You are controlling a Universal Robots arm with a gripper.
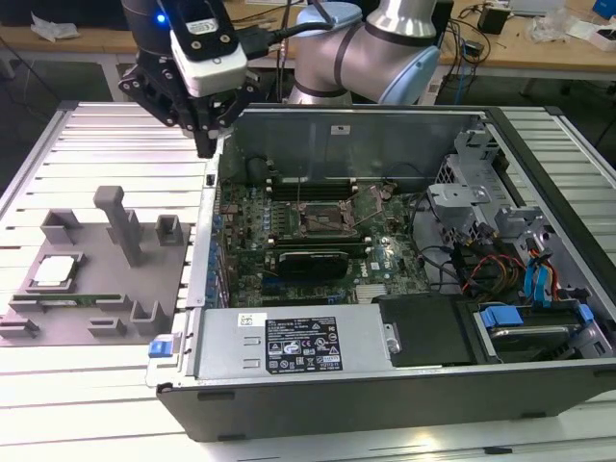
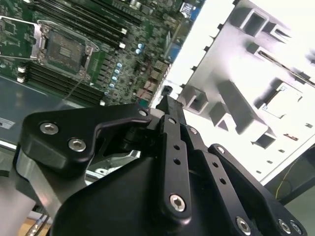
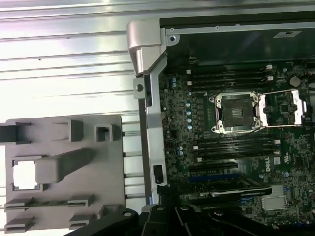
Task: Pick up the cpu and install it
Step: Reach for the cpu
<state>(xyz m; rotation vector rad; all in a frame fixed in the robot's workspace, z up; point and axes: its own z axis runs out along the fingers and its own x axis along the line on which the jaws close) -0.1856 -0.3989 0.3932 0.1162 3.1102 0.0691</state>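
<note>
Slatted table [image 1: 106, 144], pincer [image 1: 205, 142] closed beside computer case [image 1: 385, 375]

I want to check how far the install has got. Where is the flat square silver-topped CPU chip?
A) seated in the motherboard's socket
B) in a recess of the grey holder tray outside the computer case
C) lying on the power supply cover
B: the flat square silver-topped CPU chip sits in a recess of the grey holder tray beside the open computer case, and the motherboard's socket stands open with no chip in it.
</note>
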